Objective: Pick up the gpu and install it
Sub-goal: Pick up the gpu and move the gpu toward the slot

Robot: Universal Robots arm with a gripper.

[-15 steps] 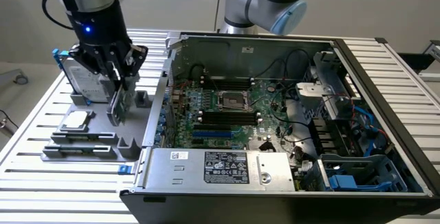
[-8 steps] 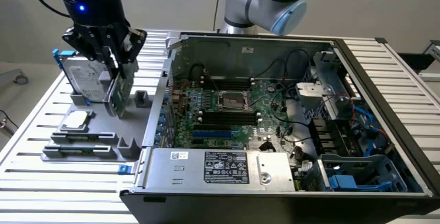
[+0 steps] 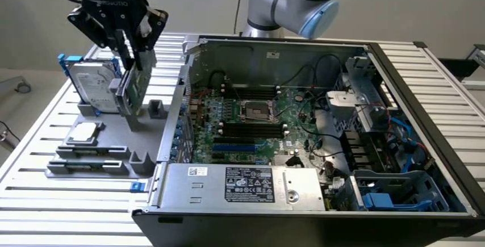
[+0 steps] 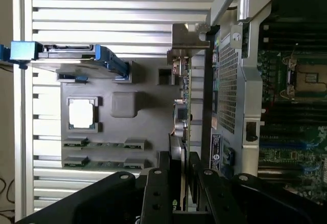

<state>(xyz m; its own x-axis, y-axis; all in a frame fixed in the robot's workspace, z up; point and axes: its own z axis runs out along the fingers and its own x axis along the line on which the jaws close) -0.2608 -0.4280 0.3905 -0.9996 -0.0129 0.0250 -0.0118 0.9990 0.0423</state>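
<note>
**Pick-up step: pincer clamped on the gpu**
The pincer [image 3: 130, 59] grips the top edge of the gpu [image 3: 135, 91], which stands upright at the grey holder [image 3: 113, 145] on the tabletop [image 3: 76, 201], just beside the case [image 3: 184, 82]. I cannot tell whether it is clear of the holder. Installing likely calls for a straight lift over the case wall.

A plain pale grey wall [image 3: 189, 3] stands behind, evenly and softly lit. The ribbed silver aluminium tabletop [image 3: 68, 199] of parallel slats reaches out on both sides of the case. Past the tabletop's edge at the exterior view's left lies smooth grey floor [image 3: 19, 108], where a small dark caster wheel [image 3: 23, 87] rests.
</note>
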